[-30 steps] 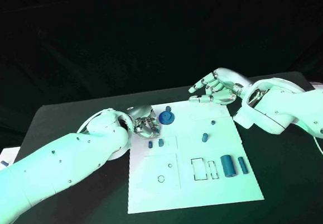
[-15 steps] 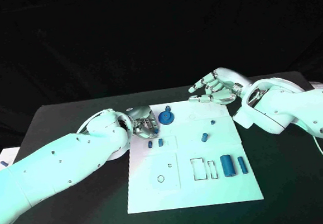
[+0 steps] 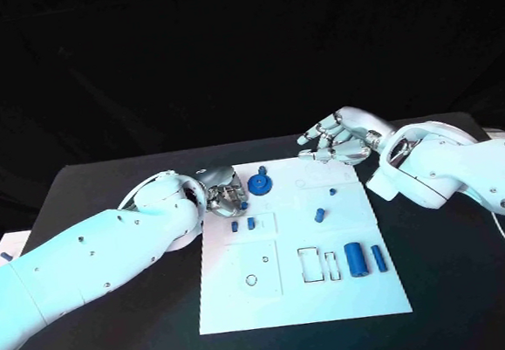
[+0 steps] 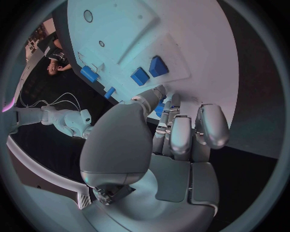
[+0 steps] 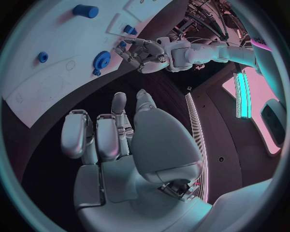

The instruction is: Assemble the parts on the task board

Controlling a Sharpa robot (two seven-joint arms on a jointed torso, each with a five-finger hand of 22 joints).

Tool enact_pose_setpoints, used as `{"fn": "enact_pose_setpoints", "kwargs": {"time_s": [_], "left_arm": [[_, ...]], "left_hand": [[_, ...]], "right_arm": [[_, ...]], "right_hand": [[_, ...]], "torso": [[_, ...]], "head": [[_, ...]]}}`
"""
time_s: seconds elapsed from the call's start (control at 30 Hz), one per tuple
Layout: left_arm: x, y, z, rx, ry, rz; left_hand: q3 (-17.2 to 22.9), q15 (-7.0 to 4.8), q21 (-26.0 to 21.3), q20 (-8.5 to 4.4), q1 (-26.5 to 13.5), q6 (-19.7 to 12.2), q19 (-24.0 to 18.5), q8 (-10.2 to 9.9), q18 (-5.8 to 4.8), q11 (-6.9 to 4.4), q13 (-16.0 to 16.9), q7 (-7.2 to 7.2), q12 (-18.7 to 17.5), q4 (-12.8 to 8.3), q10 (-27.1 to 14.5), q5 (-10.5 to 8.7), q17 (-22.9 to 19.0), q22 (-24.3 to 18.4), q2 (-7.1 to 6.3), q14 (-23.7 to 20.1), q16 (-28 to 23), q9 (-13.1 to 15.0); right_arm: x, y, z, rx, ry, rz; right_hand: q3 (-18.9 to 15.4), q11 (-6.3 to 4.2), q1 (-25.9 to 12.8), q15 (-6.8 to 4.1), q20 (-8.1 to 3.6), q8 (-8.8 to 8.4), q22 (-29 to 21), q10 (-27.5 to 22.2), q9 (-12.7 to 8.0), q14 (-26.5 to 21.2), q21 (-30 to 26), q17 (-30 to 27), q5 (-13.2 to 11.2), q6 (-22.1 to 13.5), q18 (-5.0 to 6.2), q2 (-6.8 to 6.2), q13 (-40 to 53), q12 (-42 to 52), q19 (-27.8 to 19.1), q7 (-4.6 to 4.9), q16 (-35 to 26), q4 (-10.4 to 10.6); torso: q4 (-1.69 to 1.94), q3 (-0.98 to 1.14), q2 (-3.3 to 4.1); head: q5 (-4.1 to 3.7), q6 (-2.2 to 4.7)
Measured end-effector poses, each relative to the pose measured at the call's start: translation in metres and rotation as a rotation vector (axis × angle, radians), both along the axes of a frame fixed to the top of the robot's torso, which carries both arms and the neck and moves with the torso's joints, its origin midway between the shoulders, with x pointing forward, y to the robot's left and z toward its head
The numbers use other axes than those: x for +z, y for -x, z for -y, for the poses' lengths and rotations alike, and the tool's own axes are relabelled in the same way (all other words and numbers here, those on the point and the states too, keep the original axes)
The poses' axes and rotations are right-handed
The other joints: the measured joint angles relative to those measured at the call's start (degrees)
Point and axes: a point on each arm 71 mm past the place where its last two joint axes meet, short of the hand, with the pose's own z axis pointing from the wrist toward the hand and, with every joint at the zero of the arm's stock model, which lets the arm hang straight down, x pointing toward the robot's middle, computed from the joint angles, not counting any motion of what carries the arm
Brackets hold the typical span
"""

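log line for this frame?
left hand: holds blue part at task board edge | right hand: empty, off board | gear: on board

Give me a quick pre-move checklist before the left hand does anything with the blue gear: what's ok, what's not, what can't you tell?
1. Left hand is at the board's far-left corner, next to the blue gear: ok.
2. Left hand has a firm hold on a part: cannot tell. The left wrist view shows something blue between the fingers, mostly hidden.
3. Right hand is off the task board, beyond its far edge, holding nothing: ok.
4. Two small blue blocks lie near the left hand, in its path if it moves toward the robot: not ok.
5. Two blue cylinders rest on the board's right side, away from both hands: ok.
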Motion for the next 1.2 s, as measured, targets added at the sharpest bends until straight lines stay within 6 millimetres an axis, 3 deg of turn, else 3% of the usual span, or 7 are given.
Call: {"fn": "enact_pose_setpoints", "kwargs": {"time_s": [0.13, 0.3, 0.5, 0.63, 0.7, 0.9, 1.2], "left_arm": [[0.001, 0.001, -0.010, 0.014, 0.001, 0.000], [0.002, 0.003, -0.035, 0.059, 0.047, 0.000], [0.013, 0.007, -0.057, 0.128, 0.306, -0.021], [0.020, 0.011, -0.063, 0.171, 0.560, -0.069], [0.022, 0.015, -0.064, 0.188, 0.687, -0.110], [0.025, 0.029, -0.065, 0.269, 1.077, -0.277], [0.023, 0.039, -0.076, 0.382, 1.349, -0.387]], "left_hand": [[-0.4, 0.00, -0.8, 0.21, -0.2, -1.1, -0.2, 0.0, 0.00, -0.03, -0.1, -0.14, 0.0, 0.0, -1.2, 0.00, -0.2, -0.4, -0.24, 0.0, 0.0, -0.2], [-0.9, 0.44, -6.9, 0.79, 0.1, -1.2, -2.3, 0.3, 0.00, 0.54, -0.1, 0.20, 0.0, -0.1, -3.5, 0.00, -3.0, -4.5, -0.64, -0.4, -1.3, -0.2], [1.6, 0.86, -14.3, 0.96, 3.1, 2.1, -5.6, 1.9, 1.86, 0.79, 0.1, 1.07, 0.9, -1.7, -2.7, 0.00, -9.9, -9.4, 1.70, -3.3, -5.2, 0.3], [2.7, 0.92, -21.9, 1.02, 3.3, 2.2, -9.5, 1.9, 3.18, 0.95, 0.1, 1.14, 1.5, -2.1, -2.5, 0.00, -17.8, -14.2, 1.90, -7.2, -9.9, 0.1], [2.8, 0.92, -24.7, 1.06, 3.0, 2.5, -11.1, 2.2, 3.17, 0.64, 0.3, 0.83, 2.2, -1.8, -1.7, 0.00, -20.4, -15.9, 2.16, -8.6, -11.5, 0.1], [1.2, 0.44, -27.1, 0.99, 1.6, 3.1, -12.1, 2.9, 4.00, -0.02, 0.6, 0.42, 4.0, -0.7, -0.3, 0.00, -21.8, -17.4, 3.16, -9.2, -11.8, 0.1], [0.4, 0.42, -28.3, 0.99, 1.5, 3.1, -12.5, 2.9, 3.99, -0.03, 0.7, 0.42, 4.4, -1.0, -0.3, 0.00, -22.6, -18.3, 3.03, -9.6, -12.1, 0.1]], "right_arm": [[-0.003, -0.002, 0.006, -0.004, 0.050, -0.003], [-0.008, -0.002, 0.011, 0.003, 0.154, 0.007], [-0.013, 0.001, 0.014, 0.020, 0.334, 0.054], [-0.017, 0.003, 0.012, 0.034, 0.450, 0.090], [-0.019, 0.005, 0.011, 0.040, 0.503, 0.108], [-0.028, 0.008, 0.005, 0.060, 0.650, 0.152], [-0.040, 0.012, -0.002, 0.090, 0.785, 0.163]], "right_hand": [[1.6, 0.18, 3.9, 0.00, 0.00, 0.40, 0.0, -1.7, 0.2, 0.0, 0.0, -0.8, -1.6, 0.9, 0.00, 0.30, -8.3, -8.5, 0.0, 0.08, -0.6, -1.0], [4.7, 0.41, 8.6, 0.00, 0.41, 0.44, 0.8, -2.5, 0.3, 0.0, 0.1, -0.5, -4.2, 3.2, 0.00, 0.05, -17.4, -16.5, 0.7, 0.14, -0.5, -2.2], [9.0, 0.32, 11.0, 0.00, 0.21, 0.08, 2.0, 0.5, 0.1, 0.0, 1.0, 0.1, -6.2, 5.9, 0.00, -1.54, -26.5, -21.8, 1.5, -0.14, 0.2, -2.2], [11.7, 0.21, 11.6, 0.00, 0.20, -0.07, 2.4, 1.3, 0.0, 0.0, 1.2, 0.2, -8.0, 6.4, 0.00, -2.09, -29.8, -23.3, 1.5, -0.44, 0.4, -1.9], [13.1, 0.25, 11.7, 0.00, -0.01, -0.07, 2.5, 1.5, -0.2, 0.0, 1.3, 0.2, -8.6, 6.5, 0.00, -2.39, -31.4, -24.0, 1.7, -0.58, 0.4, -1.6], [15.7, 0.05, 10.2, -0.62, -0.22, -0.29, 2.5, 1.7, -0.4, 0.0, 1.3, 0.1, -10.5, 6.6, 0.00, -4.12, -34.3, -25.1, 1.9, -0.70, 0.4, -1.0], [17.6, 0.26, 9.0, -0.62, -0.44, -0.29, 2.3, 1.1, -0.7, 0.0, 1.3, -0.5, -13.2, 6.4, 0.01, -5.79, -37.2, -26.0, 1.7, -0.89, 0.4, -0.5]], "torso": [[-0.01, -0.03, -0.01], [-0.03, -0.03, -0.03], [0.24, -0.04, -0.15], [0.33, -0.11, -0.20], [0.30, -0.15, -0.21], [0.23, -0.32, -0.21], [0.26, -0.39, -0.21]], "head": [[-0.15, 0.08], [-0.41, 0.23], [-0.83, 0.47], [-1.29, 0.62], [-1.55, 0.70], [-2.40, 0.85], [-2.46, 0.91]]}}
